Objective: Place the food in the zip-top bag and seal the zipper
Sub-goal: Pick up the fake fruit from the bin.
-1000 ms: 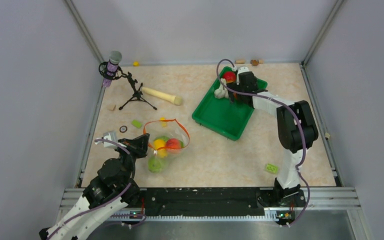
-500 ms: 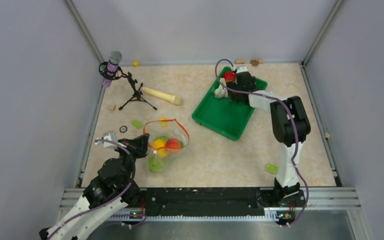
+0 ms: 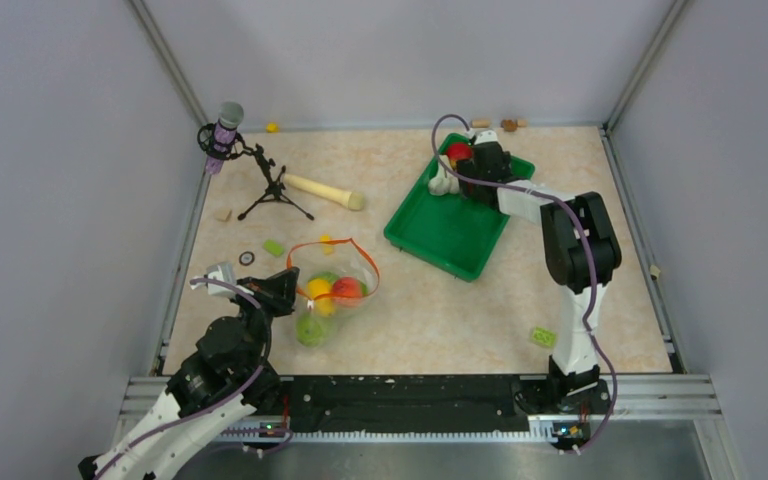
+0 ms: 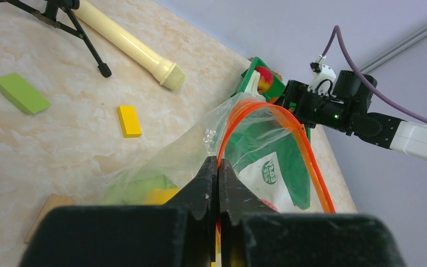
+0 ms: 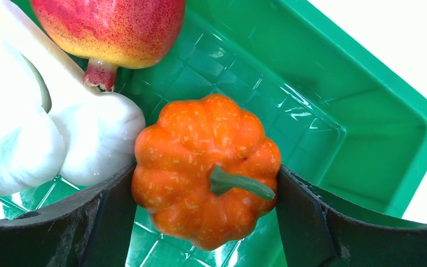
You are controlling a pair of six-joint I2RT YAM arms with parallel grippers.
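Note:
The clear zip-top bag [image 3: 338, 272] lies open at front left, holding a yellow lemon [image 3: 318, 288], a red apple [image 3: 347, 289] and a green apple [image 3: 312, 327]. My left gripper [image 4: 218, 162] is shut on its orange-red zipper [image 4: 239, 119] at the near rim. My right gripper [image 5: 205, 189] is down in the green tray [image 5: 367, 111], its fingers pressed on both sides of the orange pumpkin [image 5: 205, 167]. A red-yellow pomegranate [image 5: 108, 25] and white garlic [image 5: 97, 133] lie beside it. From above, the gripper [image 3: 472, 170] hides the pumpkin.
A beige microphone and a microphone on a tripod [image 3: 260, 180] stand at back left. Small green blocks lie near the bag [image 3: 274, 247] and at front right [image 3: 543, 337]. A yellow block [image 4: 129, 120] lies by the bag.
My right arm's elbow has swung left and the gripper has settled deeper into the tray's far corner over the pumpkin. The left arm and bag have not moved.

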